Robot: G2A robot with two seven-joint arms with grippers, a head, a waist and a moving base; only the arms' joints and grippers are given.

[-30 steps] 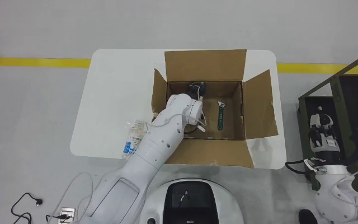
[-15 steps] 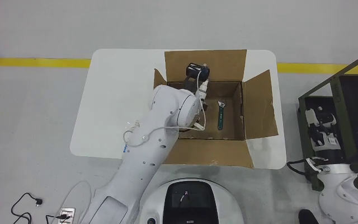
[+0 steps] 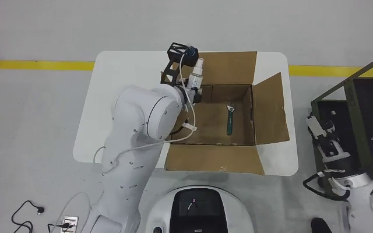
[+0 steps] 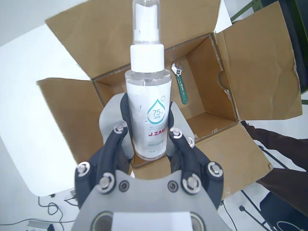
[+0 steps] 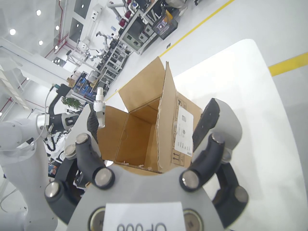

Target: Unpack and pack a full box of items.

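- Right tool (image 5: pixel 152 115): held at the robot's right side and facing the box. Its black linked fingers with grey pads stand apart, with nothing between them.
- Box (image 3: pixel 271 116): brown corrugated cardboard, rectangular, standing right of centre on the desk. All four flaps are folded outward.
- The right wrist view gives the box's outer right wall with a white printed label (image 5: pixel 184 131). The top view gives the inside floor instead.
- Wrench (image 3: pixel 229 119): adjustable type with a green handle and a bare metal head. It lies flat on the box floor, right of centre, with the head toward the far wall.
- The left wrist view adds the wrench's jaw shape and a ragged notch in the right flap's edge.
- Left tool (image 4: pixel 147 108): fingers clamped on the lower half of the spray bottle (image 4: pixel 147 85), one pad on each side.
- Spray bottle: a clear plastic cylinder with a white paper label wrapped round it. A white collar and nozzle sit under a clear domed cap.
- In the top view the bottle is held raised over the box's far left corner, apart from the cardboard.
- Desk (image 3: pixel 122 105): white and smooth, with rounded corners.
- Floor: pale grey, with a yellow line (image 3: pixel 46 64) running past the desk's far edge.
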